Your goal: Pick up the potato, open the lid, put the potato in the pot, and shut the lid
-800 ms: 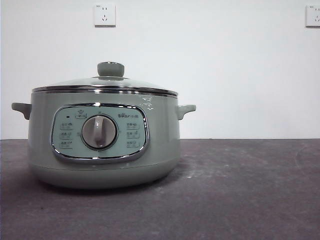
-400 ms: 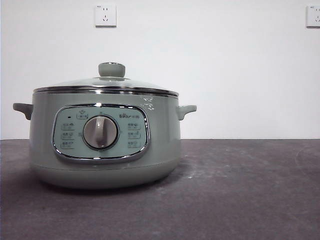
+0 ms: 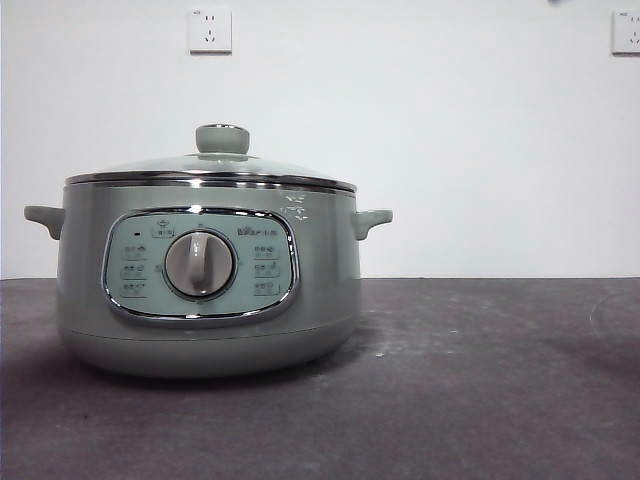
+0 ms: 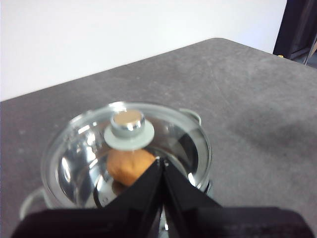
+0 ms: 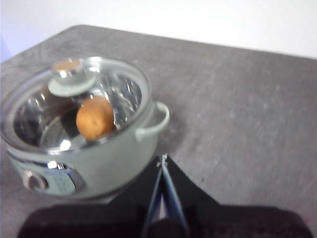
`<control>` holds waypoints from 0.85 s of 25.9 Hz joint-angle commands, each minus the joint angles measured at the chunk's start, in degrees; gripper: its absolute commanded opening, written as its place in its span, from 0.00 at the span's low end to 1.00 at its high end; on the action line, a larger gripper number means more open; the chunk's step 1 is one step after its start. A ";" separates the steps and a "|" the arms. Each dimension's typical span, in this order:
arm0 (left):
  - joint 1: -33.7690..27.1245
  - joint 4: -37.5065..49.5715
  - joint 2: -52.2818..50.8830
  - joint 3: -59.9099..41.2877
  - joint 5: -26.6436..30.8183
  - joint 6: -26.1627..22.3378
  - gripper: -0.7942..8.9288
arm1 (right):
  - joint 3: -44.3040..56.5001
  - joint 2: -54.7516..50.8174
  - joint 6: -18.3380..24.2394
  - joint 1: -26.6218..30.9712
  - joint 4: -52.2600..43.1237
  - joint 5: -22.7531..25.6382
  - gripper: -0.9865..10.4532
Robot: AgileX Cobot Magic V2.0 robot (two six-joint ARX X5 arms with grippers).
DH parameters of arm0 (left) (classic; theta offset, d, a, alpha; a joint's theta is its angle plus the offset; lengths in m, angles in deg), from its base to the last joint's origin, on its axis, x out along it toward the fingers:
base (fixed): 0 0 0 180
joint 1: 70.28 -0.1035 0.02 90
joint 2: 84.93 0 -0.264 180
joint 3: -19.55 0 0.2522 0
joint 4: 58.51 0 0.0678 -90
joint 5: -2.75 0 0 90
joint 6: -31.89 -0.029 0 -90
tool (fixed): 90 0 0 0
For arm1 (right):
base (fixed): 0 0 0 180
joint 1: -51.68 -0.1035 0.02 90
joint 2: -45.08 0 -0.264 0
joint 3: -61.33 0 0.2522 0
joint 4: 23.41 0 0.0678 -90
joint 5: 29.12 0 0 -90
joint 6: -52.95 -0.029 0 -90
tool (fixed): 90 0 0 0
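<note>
The sage-green pot (image 3: pixel 208 275) stands on the dark table at the left of the front view, with the glass lid (image 3: pixel 210 166) seated on its rim and the knob (image 3: pixel 221 139) on top. Through the glass, the orange-brown potato (image 4: pixel 130 166) (image 5: pixel 95 118) lies inside the pot. My left gripper (image 4: pixel 162 161) hovers above the lid (image 4: pixel 126 148), jaws shut, holding nothing. Also shut and holding nothing, my right gripper (image 5: pixel 164 158) hangs above the table beside the pot's (image 5: pixel 99 158) side handle (image 5: pixel 154 121). Only the tip of the right gripper shows in the front view, at the top edge.
Two wall sockets (image 3: pixel 210 29) (image 3: pixel 626 31) sit high on the white wall behind. The dark grey tabletop (image 3: pixel 480 380) stretches to the right of the pot. A dark object (image 4: pixel 299 27) stands past the table's far corner in the left wrist view.
Nothing about the pot or lid has visibly changed in the front view; only the picture shifts slightly and the tip of the right gripper has come into view.
</note>
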 commanded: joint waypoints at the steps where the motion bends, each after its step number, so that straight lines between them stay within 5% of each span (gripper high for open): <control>1: 0.35 2.69 -2.40 -5.40 0.13 0.07 0.07 | 4.68 -1.36 -2.80 -0.07 -1.92 0.17 0.08; 17: 0.35 -0.70 0.04 -6.82 0.09 2.75 0.08 | 5.33 -0.31 -3.56 0.00 0.28 1.42 0.09; 22: -2.43 0.15 -3.41 -7.02 3.04 -7.41 0.08 | 5.33 -0.31 -3.58 -0.02 0.28 1.42 0.09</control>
